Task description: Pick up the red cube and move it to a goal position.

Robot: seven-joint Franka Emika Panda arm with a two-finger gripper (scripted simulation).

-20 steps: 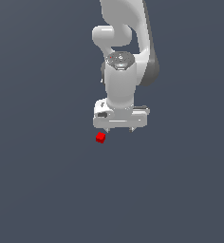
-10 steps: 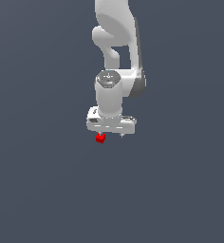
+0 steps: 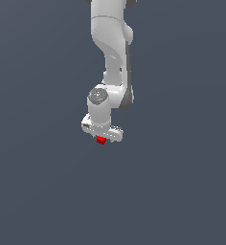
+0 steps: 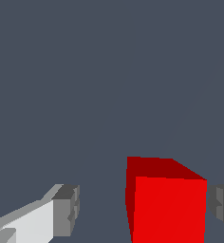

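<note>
Right now the gripper [image 4: 142, 209] is spread wide around the red cube [image 4: 166, 204], not yet clenched: in the wrist view one finger [image 4: 66, 209] stands well clear of the cube with a band of bare floor between, while the other finger [image 4: 222, 206] sits just beside the cube's far face, perhaps touching, though I cannot be sure. So the cube lies off-centre between the fingers, closer to one than the other. From the exterior view, the gripper [image 3: 101, 134] hangs low with the red cube [image 3: 101, 140] peeking out just beneath it, resting on the floor [image 3: 182, 191].

I'd judge this as the end of the reach and the brink of the grasp. The next move calls for closing the fingers squarely on the two opposite faces; the nearer finger will likely meet the cube first and nudge it sideways before the other arrives. After that comes a lift and a carry. No goal marker shows in either view.

The cube is plain, sharp-edged and flat-faced, bright matte red. The finger pads look grey and blocky, the gripper body smooth white. The floor is a featureless slate grey.
</note>
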